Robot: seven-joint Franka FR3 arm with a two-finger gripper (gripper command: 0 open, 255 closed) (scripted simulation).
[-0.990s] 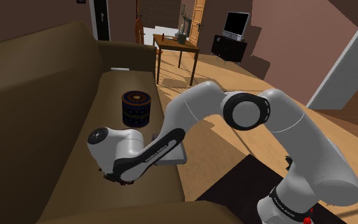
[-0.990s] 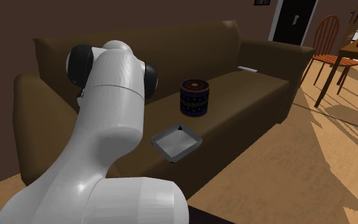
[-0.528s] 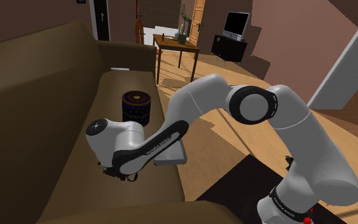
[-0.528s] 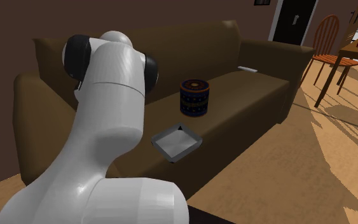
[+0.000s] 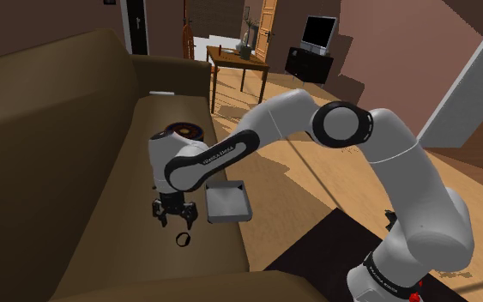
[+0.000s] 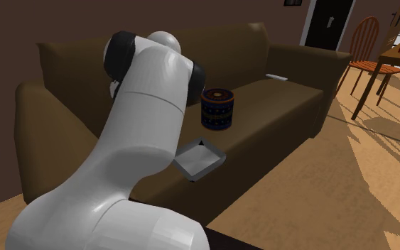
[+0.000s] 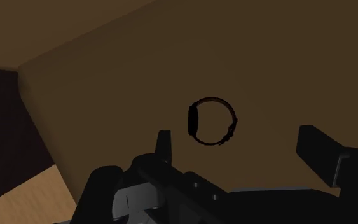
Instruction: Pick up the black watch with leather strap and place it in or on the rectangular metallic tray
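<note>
The black watch (image 5: 183, 239) lies as a small ring on the brown sofa seat, near its front edge. My gripper (image 5: 172, 212) hangs just above and behind it, open, with nothing between the fingers. Seen from the wrist, the watch (image 7: 212, 121) lies on the cushion ahead of the gripper (image 7: 241, 149), between the lines of the two spread fingers (image 7: 164, 143) and touching neither. The grey rectangular tray (image 5: 228, 204) rests on the seat just to the shoulder view's right of the gripper; the tray (image 6: 198, 160) holds nothing that I can see.
A dark patterned round box (image 6: 217, 110) stands on the seat behind the tray. The sofa back (image 5: 33, 129) rises close on the shoulder view's left. A white flat item (image 6: 277, 77) lies at the far end of the seat. A wooden table (image 5: 235, 64) and chair (image 6: 365, 50) stand beyond the sofa.
The fingers have gone from shut to open. The hand has lifted and swung toward the tray. The watch now lies free on the seat below it.
</note>
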